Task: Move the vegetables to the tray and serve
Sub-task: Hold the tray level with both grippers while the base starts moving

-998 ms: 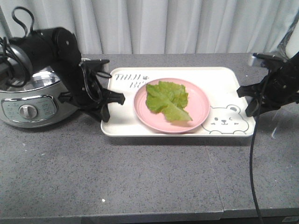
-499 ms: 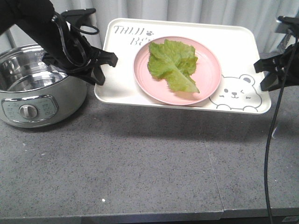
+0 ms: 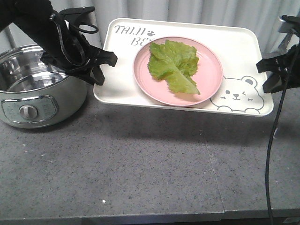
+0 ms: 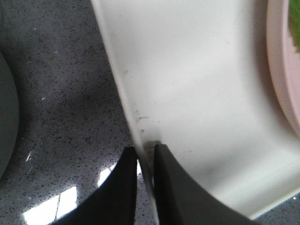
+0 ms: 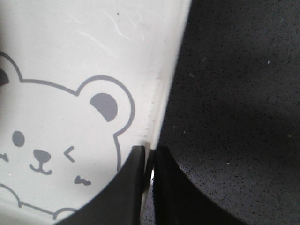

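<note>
In our wrist views the left gripper (image 4: 146, 157) pinches the tray's (image 4: 197, 70) left rim, the right gripper (image 5: 149, 154) its right rim. Only our front view shows the tray held off the counter (image 3: 140, 164), lettuce leaf (image 3: 173, 63) on its pink plate (image 3: 212, 70).

Tray (image 3: 234, 51): cream-white; grey lettering (image 3: 129, 35); grey-outline winking bear drawing (image 3: 236, 93). Plate (image 3: 211, 70): plain pink. Lettuce leaf (image 3: 173, 65): bright green, paler central rib. Left gripper (image 3: 107, 70), right gripper (image 3: 264, 76): black. Cooker (image 3: 33, 93): silver metal, grey control panel. Countertop (image 3: 140, 164): dark grey, fine pale speckle. Curtain (image 3: 187, 11): white, vertical folds.
</note>
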You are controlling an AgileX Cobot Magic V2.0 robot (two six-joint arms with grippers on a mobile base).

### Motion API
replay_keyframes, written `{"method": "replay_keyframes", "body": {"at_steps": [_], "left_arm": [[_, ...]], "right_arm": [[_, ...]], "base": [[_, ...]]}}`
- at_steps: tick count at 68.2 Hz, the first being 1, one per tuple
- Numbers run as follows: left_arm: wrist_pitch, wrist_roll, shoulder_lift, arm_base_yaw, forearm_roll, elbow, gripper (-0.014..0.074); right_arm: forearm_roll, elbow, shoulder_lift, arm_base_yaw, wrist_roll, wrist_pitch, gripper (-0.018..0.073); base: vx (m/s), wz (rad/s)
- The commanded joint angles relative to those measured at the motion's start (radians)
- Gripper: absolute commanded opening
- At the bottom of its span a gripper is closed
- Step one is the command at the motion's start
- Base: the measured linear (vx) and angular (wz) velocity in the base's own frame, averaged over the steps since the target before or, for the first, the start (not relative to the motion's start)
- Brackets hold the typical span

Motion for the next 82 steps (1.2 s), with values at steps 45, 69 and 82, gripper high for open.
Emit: {"method": "replay_keyframes", "body": {"at_steps": [45, 69, 82], "left_arm": [[-0.059, -0.025, -0.056, -0.042, -0.197, -0.035, -0.0007], [-0.059, -0.05, -0.056, -0.042, -0.191, -0.035, -0.0007], [-0.059, -0.062, -0.053, -0.041, -0.185, -0.023, -0.0007]], "right_arm": [[0.19, -0.03, -0.052, 0.027, 0.031, 0.072, -0.0006], [0.171, -0.03, -0.052, 0.027, 0.065, 0.072, -0.0006], [0.137, -0.03, -0.052, 0.028, 0.084, 0.072, -0.0006]], "base": [[0.0, 0.0], [0.0, 0.0], [0.0, 0.0]]}}
